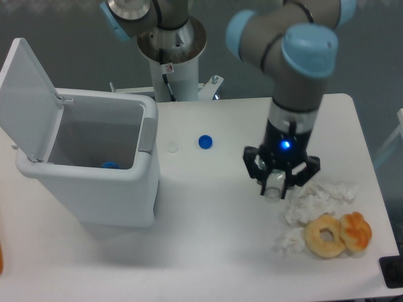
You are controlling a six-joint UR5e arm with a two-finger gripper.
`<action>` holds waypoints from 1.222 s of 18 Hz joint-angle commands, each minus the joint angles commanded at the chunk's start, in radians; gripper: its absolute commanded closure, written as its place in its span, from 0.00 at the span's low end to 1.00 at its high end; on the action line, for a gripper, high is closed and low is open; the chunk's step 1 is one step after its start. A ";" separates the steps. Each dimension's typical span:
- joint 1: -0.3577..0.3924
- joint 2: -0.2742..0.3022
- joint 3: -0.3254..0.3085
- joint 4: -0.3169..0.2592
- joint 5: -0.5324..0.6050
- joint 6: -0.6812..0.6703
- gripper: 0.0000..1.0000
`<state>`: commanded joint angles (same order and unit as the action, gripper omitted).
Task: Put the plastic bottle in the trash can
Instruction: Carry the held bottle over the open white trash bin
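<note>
The plastic bottle (274,186) is small, clear and capless, and sits between the fingers of my gripper (276,189) at the right of the table. The gripper points down at a tilt and its jaws stand closed around the bottle, well above the table top. The trash can (94,170) is a large white-grey bin at the left with its lid (28,94) swung open and upright. A blue item (111,165) lies at the bottom inside it. The bin is well to the left of the gripper.
A loose blue bottle cap (205,141) and a small white disc (172,148) lie between bin and gripper. Crumpled white tissues (315,200) and a doughnut-like ring and a bun lie right of and below the gripper. The arm's base column (171,63) stands at the back.
</note>
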<state>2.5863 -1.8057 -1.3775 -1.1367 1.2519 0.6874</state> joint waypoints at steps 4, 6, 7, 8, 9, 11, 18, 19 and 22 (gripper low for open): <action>-0.018 0.077 -0.023 0.002 -0.038 -0.107 1.00; -0.046 0.130 -0.040 0.003 -0.075 -0.182 1.00; -0.057 0.156 -0.049 0.009 -0.103 -0.227 1.00; -0.069 0.178 -0.060 0.021 -0.142 -0.277 1.00; -0.081 0.199 -0.067 0.044 -0.172 -0.325 1.00; -0.103 0.236 -0.075 0.066 -0.186 -0.391 1.00; -0.210 0.264 -0.106 0.127 -0.189 -0.477 1.00; -0.222 0.259 -0.116 0.147 -0.189 -0.479 1.00; -0.251 0.226 -0.135 0.187 -0.187 -0.482 1.00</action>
<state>2.3348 -1.5798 -1.5125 -0.9496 1.0646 0.2056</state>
